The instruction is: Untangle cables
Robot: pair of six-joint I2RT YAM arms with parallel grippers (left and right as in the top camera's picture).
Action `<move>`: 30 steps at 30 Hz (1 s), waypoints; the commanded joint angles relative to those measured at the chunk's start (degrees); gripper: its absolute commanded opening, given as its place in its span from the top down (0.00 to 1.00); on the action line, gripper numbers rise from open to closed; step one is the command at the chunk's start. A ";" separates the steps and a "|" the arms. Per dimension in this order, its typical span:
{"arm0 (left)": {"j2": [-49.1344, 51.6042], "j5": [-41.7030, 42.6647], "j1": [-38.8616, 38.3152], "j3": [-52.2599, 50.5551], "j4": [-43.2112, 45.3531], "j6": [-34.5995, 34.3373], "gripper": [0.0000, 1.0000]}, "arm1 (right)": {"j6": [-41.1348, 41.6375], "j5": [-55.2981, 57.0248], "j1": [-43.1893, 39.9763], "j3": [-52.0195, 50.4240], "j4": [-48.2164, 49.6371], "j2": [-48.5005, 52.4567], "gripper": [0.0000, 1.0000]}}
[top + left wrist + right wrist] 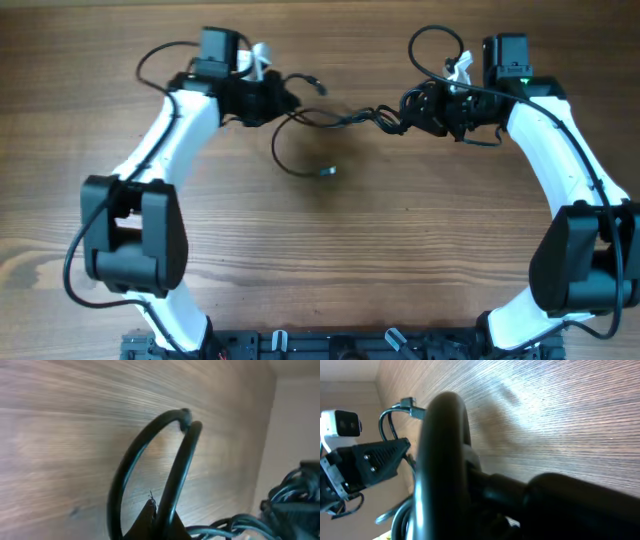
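Left gripper (265,98), upper left: jaws hidden, can't tell. Thin black plug-ended cables (340,118) span top centre between the grippers. One loop hangs free, but a twist remains near the right end, so roughly halfway, I'd judge. Right gripper (425,110): holding the black cable.

A wooden desk (330,260) with brown, streaked grain fills the overhead view, a paler patch showing near its front left corner. A black mounting strip (330,345) runs along the middle of the front edge. Beyond the desk's far edge, both wrist views catch a plain beige wall (295,425).
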 commanded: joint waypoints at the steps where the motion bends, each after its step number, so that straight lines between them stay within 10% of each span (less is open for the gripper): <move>1: -1.79 -2.19 4.96 0.48 -2.38 -3.54 0.96 | -0.96 0.24 -0.70 0.94 -0.24 0.57 0.96; 5: -2.82 9.77 5.73 0.48 -2.54 9.38 0.92 | -2.19 0.20 -0.70 0.94 -0.15 0.57 0.95; 7: -4.87 15.13 4.42 0.48 -4.07 15.61 0.54 | -2.82 0.20 -0.70 0.94 -0.13 0.57 0.95; 10: -7.52 14.88 1.92 0.48 -6.43 22.88 0.35 | -3.04 0.22 -0.70 0.94 -0.07 0.57 0.95; 24: -6.60 -10.51 -19.93 0.48 -1.40 15.13 0.56 | -3.23 0.20 -0.68 0.94 0.07 0.57 0.94; 30: -1.18 -9.14 -21.94 0.48 -1.40 15.30 0.70 | -3.19 0.17 -0.68 0.94 -0.15 0.57 0.94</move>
